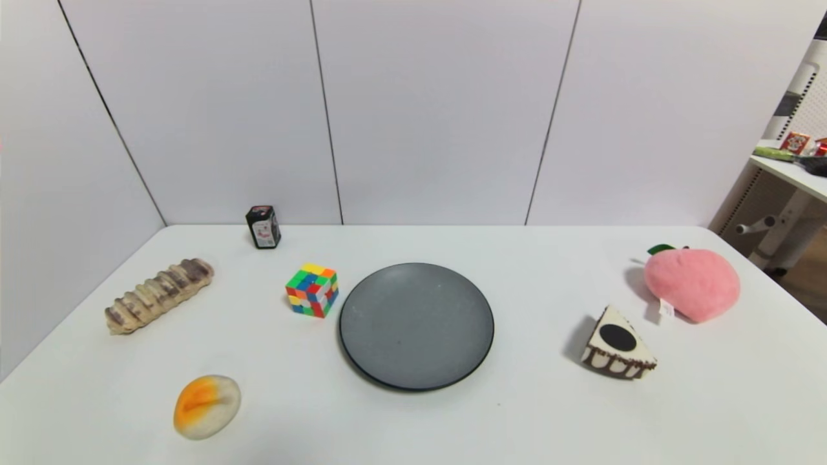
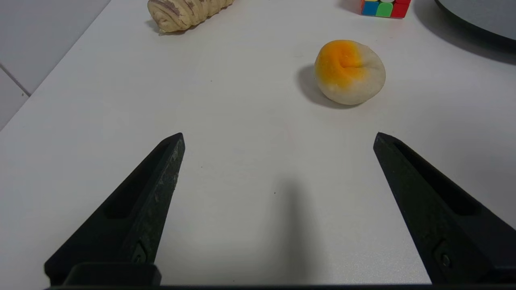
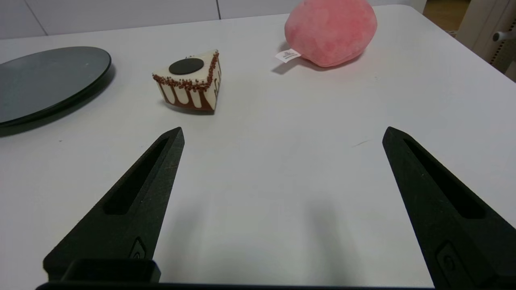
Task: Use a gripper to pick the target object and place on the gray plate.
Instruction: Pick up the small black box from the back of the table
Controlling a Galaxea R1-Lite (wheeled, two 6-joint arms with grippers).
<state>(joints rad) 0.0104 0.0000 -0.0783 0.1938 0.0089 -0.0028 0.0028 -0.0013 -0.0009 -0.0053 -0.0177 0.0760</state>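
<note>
The left gripper point(image 2: 278, 137) is hovering low over the near left part of the table point(image 1: 517, 420) with its jaws spread wide and nothing between them. The right gripper point(image 3: 282, 133) is hovering over the near right part of the table, its jaws likewise standing wide apart and holding nothing. Neither arm is showing in the head view.

Just beyond the left gripper, an orange-and-cream bun point(image 2: 349, 71) is sitting on the table. Beyond the right gripper, a wedge of toy cake point(image 3: 189, 80) is lying with a black disc on top.

The gray plate point(image 1: 417, 325) is lying flat in the middle of the table, with nothing on it. The multicoloured puzzle cube point(image 1: 313, 289) is standing just beside the plate on its left. The target object point(image 1: 263, 227), a small black box with a red and white label, is standing upright behind and to the left of the plate, beyond the cube, near the wall. A long striped bread roll point(image 1: 159, 295) is lying well to the left of the plate. The bun is resting to the plate's near left. To the plate's right, the cake is sitting, and the pink plush peach point(image 1: 692, 282) is lying farther right and back.
</note>
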